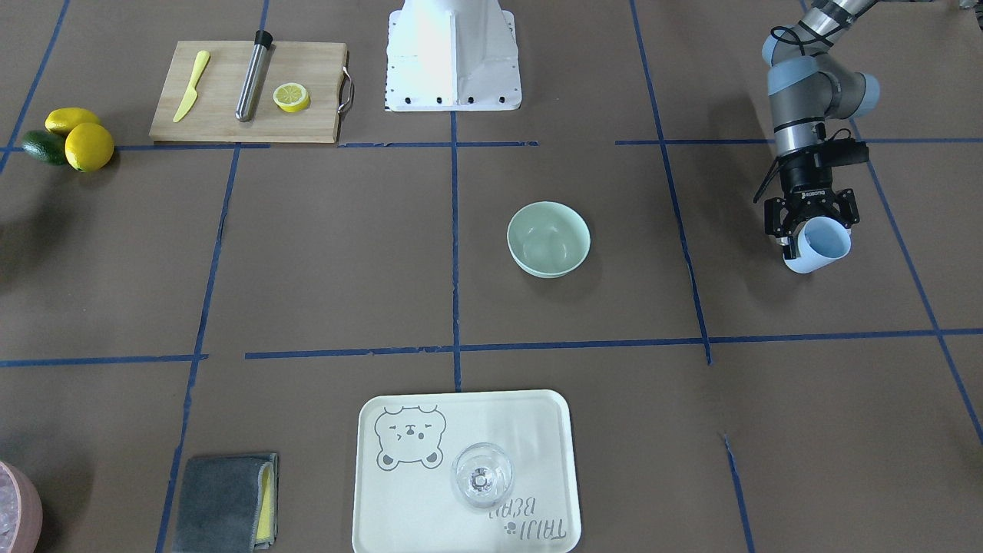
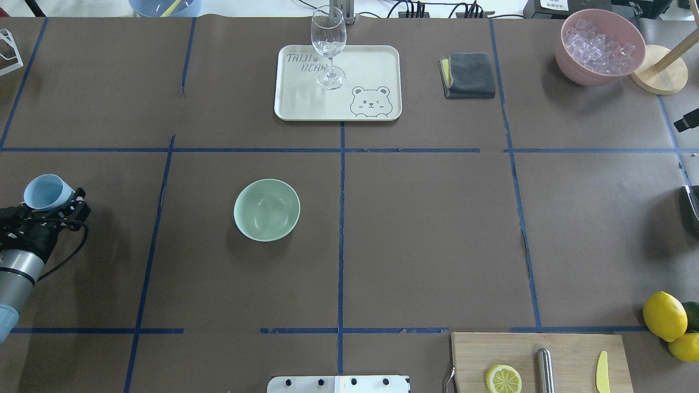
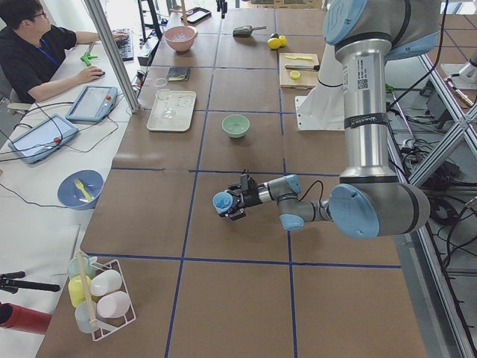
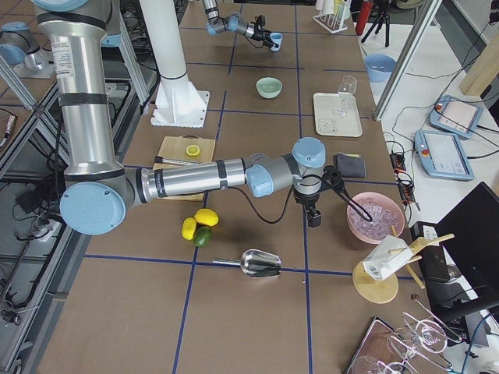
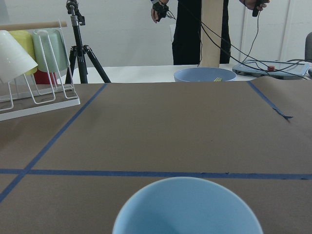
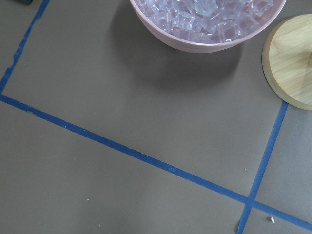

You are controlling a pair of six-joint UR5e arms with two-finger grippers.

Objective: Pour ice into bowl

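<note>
Although the task called for ice in the bowl (image 2: 266, 210), the pale mint-green bowl stood empty and upright near the middle of the table, with nothing touching it. The only ice (image 2: 599, 42) plainly on view lay heaped in the pink container (image 2: 573, 71) at the far corner on the robot's right, well apart from the bowl.

The left gripper (image 1: 814, 230) was open around a blue cup (image 1: 822, 247), with a finger on either side. The cup stood upright on the table on the robot's left, well apart from the bowl. The parts of the cup's inside that showed in the overhead and left wrist views held no cubes. Its bottom could not be made out.

The right gripper (image 4: 313, 214) hung just beside the pink container. It showed only in the right side view, and it was spread open. A metal scoop (image 4: 257, 265) lay on the table near that arm, held by nothing.

In my judgement no pour had been made, and carrying the ice to the bowl and tipping it in both remained outstanding.
</note>
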